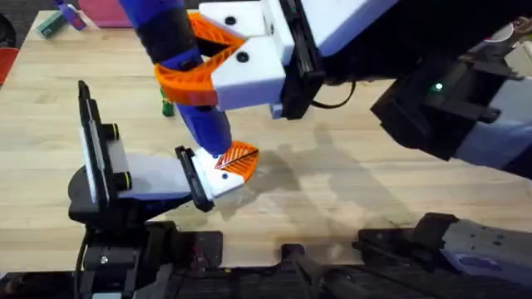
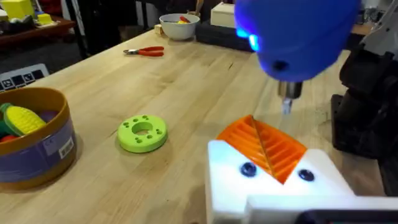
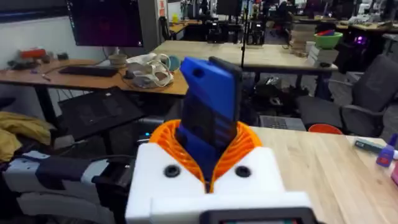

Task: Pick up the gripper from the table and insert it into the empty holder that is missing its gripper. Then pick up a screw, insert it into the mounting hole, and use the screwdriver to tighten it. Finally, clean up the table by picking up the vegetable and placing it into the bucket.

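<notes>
My right gripper (image 1: 218, 60) is shut on the blue screwdriver (image 1: 193, 79), whose body sits clamped between the orange pads (image 3: 245, 146). The screwdriver points down, and its metal tip (image 2: 286, 102) hangs just above the orange ribbed pads (image 2: 267, 146) of my left gripper (image 1: 235, 162). That gripper's white blocks (image 2: 273, 186) carry two dark screw heads (image 2: 247, 169), and its pads meet with nothing between them. The bucket (image 2: 34, 158) stands nearby holding a yellow toy. The loose gripper and the bare holder are out of view.
A lime-green disc with holes (image 2: 142, 132) lies on the table between the bucket and my left gripper. Red-handled pliers (image 2: 144, 51) and a white bowl (image 2: 178, 25) sit farther off. A small green piece (image 1: 167, 106) peeks out beside the screwdriver.
</notes>
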Controlling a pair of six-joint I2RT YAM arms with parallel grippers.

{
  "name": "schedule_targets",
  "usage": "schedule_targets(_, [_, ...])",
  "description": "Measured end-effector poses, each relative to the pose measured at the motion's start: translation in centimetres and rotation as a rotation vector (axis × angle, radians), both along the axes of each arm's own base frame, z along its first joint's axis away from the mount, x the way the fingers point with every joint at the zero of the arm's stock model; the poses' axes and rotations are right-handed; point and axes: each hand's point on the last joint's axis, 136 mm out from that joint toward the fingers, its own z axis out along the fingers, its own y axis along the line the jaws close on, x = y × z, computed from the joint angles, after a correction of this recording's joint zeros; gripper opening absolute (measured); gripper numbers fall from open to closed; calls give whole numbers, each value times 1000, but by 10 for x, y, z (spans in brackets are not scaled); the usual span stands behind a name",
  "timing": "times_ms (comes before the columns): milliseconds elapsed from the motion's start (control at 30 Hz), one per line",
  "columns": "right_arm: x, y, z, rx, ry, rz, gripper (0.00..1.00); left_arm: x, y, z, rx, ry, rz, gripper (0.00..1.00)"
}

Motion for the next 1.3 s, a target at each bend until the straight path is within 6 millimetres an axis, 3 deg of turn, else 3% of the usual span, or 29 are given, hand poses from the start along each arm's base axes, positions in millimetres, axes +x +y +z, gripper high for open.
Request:
schedule_targets(533, [-1, 3, 7, 59, -97, 5, 24, 0, 0, 0, 0, 0, 0, 18])
schedule_targets(1300, [-8, 17, -15, 23, -88, 83, 24, 0, 0, 0, 0, 0, 0, 18])
